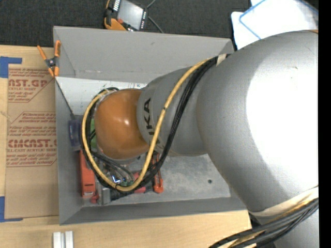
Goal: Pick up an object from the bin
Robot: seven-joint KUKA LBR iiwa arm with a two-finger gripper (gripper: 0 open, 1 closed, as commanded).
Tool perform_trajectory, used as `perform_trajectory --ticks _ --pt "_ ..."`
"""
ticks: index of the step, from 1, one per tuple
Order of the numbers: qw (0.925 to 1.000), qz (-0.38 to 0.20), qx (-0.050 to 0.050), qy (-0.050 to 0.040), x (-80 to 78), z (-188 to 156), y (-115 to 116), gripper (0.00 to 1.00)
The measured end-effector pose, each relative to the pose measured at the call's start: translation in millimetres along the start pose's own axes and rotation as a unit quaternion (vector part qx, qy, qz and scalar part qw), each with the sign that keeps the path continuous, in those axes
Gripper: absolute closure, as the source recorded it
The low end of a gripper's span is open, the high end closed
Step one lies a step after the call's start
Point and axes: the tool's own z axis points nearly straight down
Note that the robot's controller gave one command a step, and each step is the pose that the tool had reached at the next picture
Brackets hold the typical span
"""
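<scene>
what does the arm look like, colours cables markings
The arm is built of thick, rounded silver-grey links. A glossy orange dome cover sits at its wrist end. A bundle of yellow and black cables runs along the link and loops around the cover. Black lettering reading "KA" shows on the link beside the cover.

Bright overhead light, sheen on arm (274,102)

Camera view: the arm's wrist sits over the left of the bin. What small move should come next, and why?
Probably a short lift, so the camera can see what lies beneath. The orange cover on the wrist hangs over the left part of the bin, hiding the things under it; an orange bar and a blue thing peek out by the left wall.
</scene>
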Motion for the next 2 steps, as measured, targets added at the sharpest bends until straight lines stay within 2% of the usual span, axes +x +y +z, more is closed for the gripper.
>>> perform_trajectory --ticks 1,2 --pt "0.9988 0.049 0.0 -0.0025 22.2 24.6 -142.8 0.0" --pt "0.9967 -0.08 0.011 0.0134 -46.7 32.0 -24.6 1.0"
